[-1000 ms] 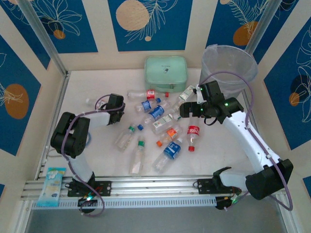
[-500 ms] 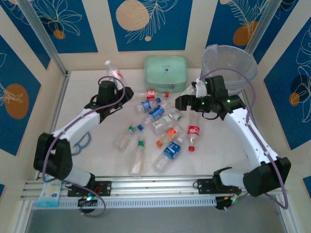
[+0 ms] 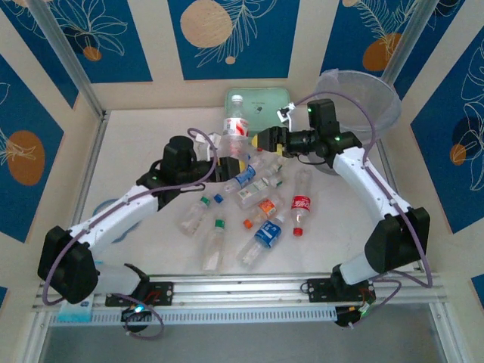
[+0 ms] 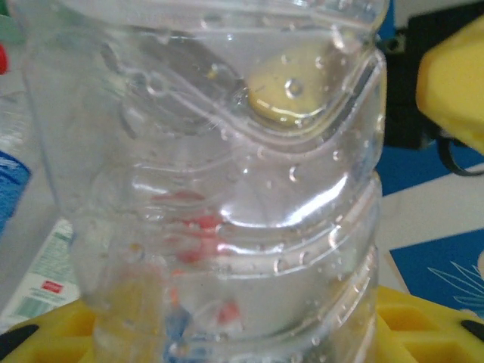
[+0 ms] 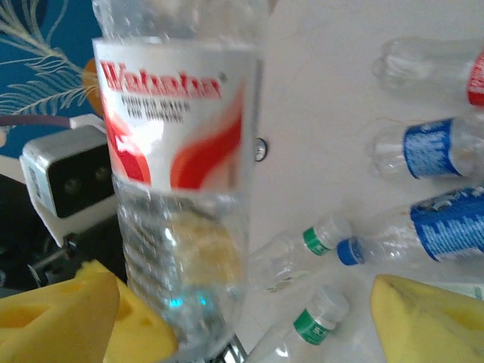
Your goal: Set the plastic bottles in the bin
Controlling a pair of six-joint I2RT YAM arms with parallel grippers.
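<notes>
White matte tabletop (image 3: 151, 136): L gripper (image 3: 225, 161) pinches ribbed clear red-label bottle (image 3: 234, 128) upright, R gripper (image 3: 266, 142) spread beside it.

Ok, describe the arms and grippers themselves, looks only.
Both arms have white link shells and black joints: left arm, right arm. A purple cable loops along each. Left gripper and right gripper carry chunky yellow fingers. Small green lights glow on the right wrist.

Left tool (image 3: 221, 160) with red-labelled bottle (image 3: 235, 127) from rear left to centre; right tool (image 3: 266, 141) leftward.
</notes>
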